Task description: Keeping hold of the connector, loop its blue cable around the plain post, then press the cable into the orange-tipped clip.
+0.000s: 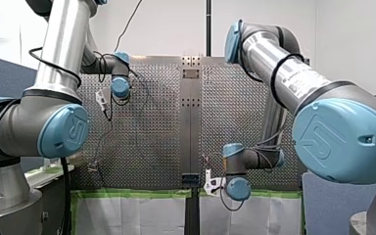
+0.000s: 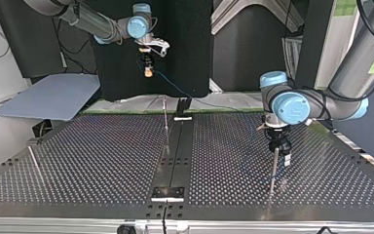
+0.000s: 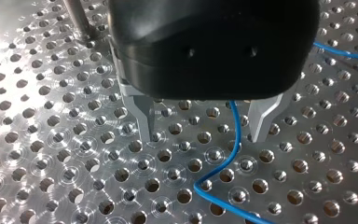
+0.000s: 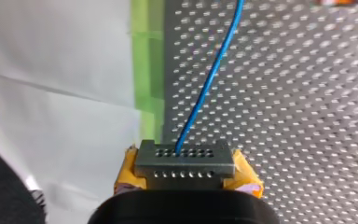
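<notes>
My right gripper (image 4: 184, 179) is shut on the grey connector (image 4: 184, 161), held between its yellow pads. The blue cable (image 4: 209, 79) leaves the connector's face and runs ahead over the perforated plate. In the top view this gripper (image 2: 148, 71) hangs high at the back left, with the cable (image 2: 175, 87) sloping down from it. My left gripper (image 3: 205, 127) is open just above the plate, metal fingers (image 3: 144, 116) wide apart. The cable (image 3: 230, 149) lies loose between them, nearer one finger. A metal post (image 3: 77, 18) stands beside this gripper, also seen in the top view (image 2: 273, 170).
Two more thin posts rise from the perforated table (image 2: 102, 161), one at the middle back (image 2: 165, 119), one at the top view's left (image 2: 34, 163). An orange bit (image 4: 340, 2) shows far ahead of my right gripper. Green tape (image 1: 137, 193) edges the plate.
</notes>
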`<state>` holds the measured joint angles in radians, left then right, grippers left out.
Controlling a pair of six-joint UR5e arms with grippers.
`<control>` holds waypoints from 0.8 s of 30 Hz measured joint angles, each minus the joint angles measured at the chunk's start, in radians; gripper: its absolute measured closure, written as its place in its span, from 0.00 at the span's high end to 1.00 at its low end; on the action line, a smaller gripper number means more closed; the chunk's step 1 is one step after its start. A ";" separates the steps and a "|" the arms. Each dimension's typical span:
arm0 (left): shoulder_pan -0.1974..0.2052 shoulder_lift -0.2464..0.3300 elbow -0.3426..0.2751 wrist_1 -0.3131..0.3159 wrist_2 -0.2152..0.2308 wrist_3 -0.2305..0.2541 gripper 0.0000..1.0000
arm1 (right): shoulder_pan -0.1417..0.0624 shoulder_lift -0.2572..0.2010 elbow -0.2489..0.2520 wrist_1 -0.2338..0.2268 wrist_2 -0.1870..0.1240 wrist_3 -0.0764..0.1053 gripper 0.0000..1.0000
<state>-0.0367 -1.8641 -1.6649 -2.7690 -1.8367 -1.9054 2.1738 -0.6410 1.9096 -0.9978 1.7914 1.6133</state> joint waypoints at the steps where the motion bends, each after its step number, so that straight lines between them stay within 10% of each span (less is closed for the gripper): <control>1: 0.000 0.000 0.000 0.000 -0.001 0.000 1.00 | -0.001 -0.009 0.005 -0.006 -0.002 0.000 0.00; 17: -0.002 0.000 0.000 -0.009 -0.001 0.000 1.00 | -0.037 -0.157 0.038 -0.101 -0.019 -0.002 0.00; 24: -0.002 0.000 0.000 -0.009 -0.003 0.000 1.00 | -0.046 -0.154 0.039 -0.126 -0.021 -0.009 0.00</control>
<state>-0.0387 -1.8641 -1.6646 -2.7777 -1.8395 -1.9052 2.1276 -0.7953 1.9489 -1.1242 1.7706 1.6042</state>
